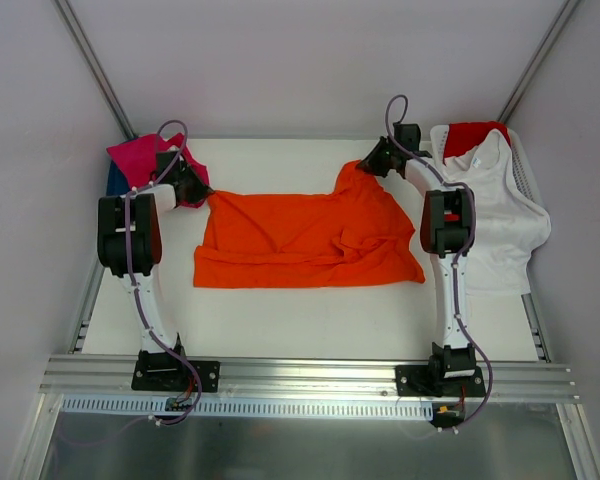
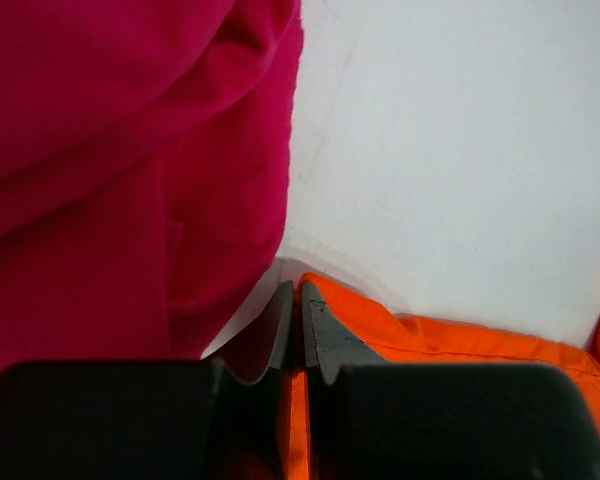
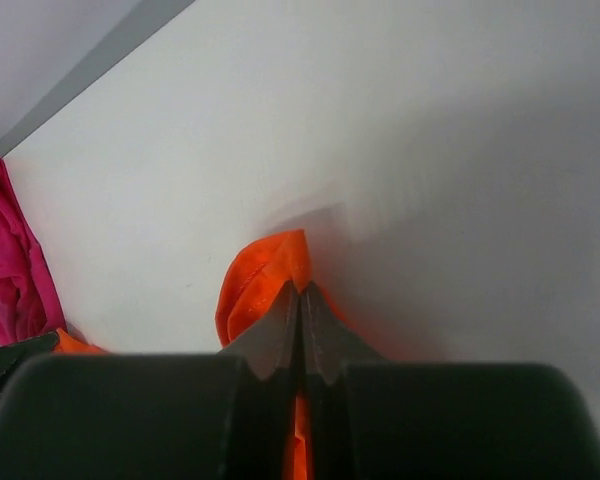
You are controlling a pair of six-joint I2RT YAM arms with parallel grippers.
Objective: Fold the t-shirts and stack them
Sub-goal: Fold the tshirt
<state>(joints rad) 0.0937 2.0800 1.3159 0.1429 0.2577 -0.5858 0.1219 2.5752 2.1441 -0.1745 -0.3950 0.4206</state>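
The bright orange t-shirt (image 1: 300, 240) lies spread across the middle of the white table. My left gripper (image 1: 202, 190) is shut on its far left corner, and the cloth (image 2: 430, 335) shows between the jaws in the left wrist view. My right gripper (image 1: 365, 166) is shut on its far right corner, with a pinched fold of orange cloth (image 3: 260, 280) sticking out past the tips. A magenta-pink t-shirt (image 1: 140, 158) lies at the far left, over a dark blue one (image 1: 113, 180); it also fills the upper left of the left wrist view (image 2: 110, 170).
A white plastic basket (image 1: 525, 175) stands at the far right, holding a white t-shirt (image 1: 495, 215) that drapes over it and a red one (image 1: 472, 135). The table's far edge meets the back wall just beyond both grippers.
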